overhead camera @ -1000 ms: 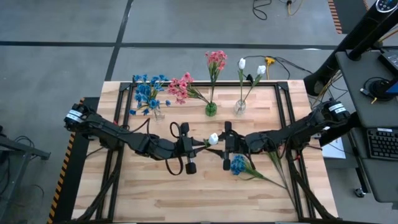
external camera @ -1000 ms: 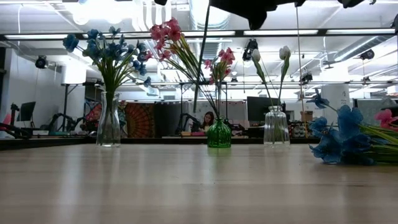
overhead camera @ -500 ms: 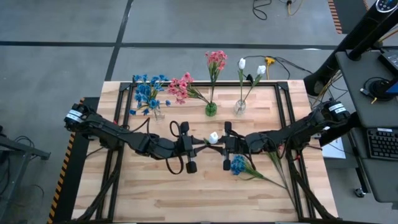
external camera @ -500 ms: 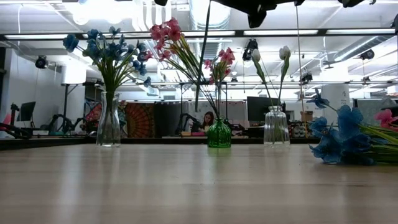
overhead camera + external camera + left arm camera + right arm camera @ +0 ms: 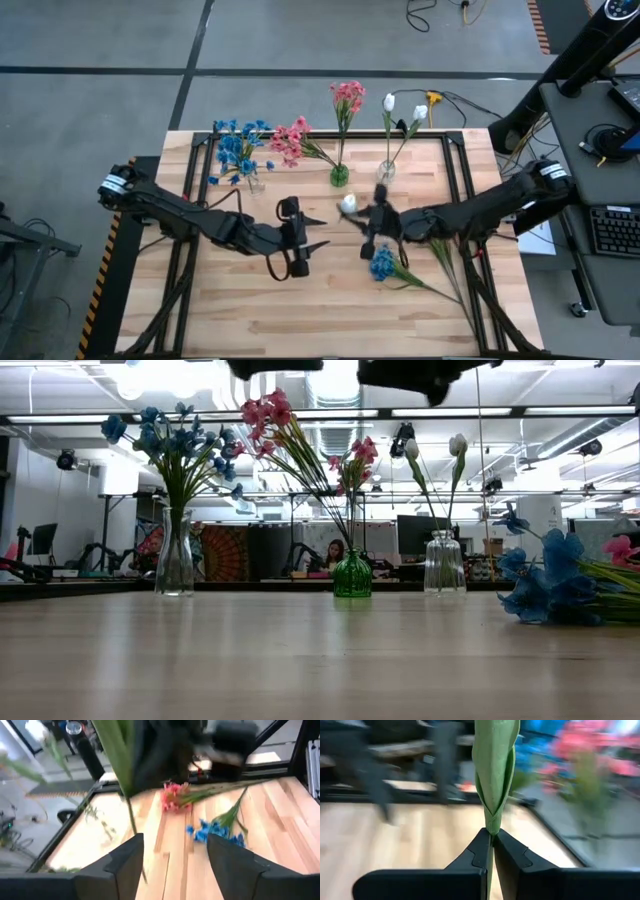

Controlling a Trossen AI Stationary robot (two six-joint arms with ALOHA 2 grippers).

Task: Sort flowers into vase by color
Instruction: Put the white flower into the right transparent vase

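A white-budded flower (image 5: pixel 347 205) hangs above the table's middle, and my right gripper (image 5: pixel 367 222) is shut on its green stem. My left gripper (image 5: pixel 314 232) stands open just left of it with nothing between its fingers (image 5: pixel 125 865); the flower's stem and leaf (image 5: pixel 117 760) show just ahead of them. At the far edge stand three vases. A clear vase (image 5: pixel 255 183) holds blue flowers, a green vase (image 5: pixel 339 176) pink ones, and a second clear vase (image 5: pixel 385 172) white ones. A blue flower (image 5: pixel 382 265) and a pink one (image 5: pixel 172 800) lie on the table. My right gripper pinches the white flower's thin green stem (image 5: pixel 490 836) between its two fingers, just below a folded leaf (image 5: pixel 495 765). The fingers lie about level, coming from the table's right, across the stem. The flower is lifted clear of the table.
The wooden table (image 5: pixel 250 310) has a black frame along its edges. Loose green stems (image 5: pixel 445 265) trail under my right arm toward the near right. A desk with a keyboard (image 5: pixel 610 230) stands off the table's right side.
The white flower has passed from my left gripper to my right. My left gripper has opened, let go of the stem and drawn back a little toward the table's left edge. My right gripper has turned and carried the bud a little toward the far edge.
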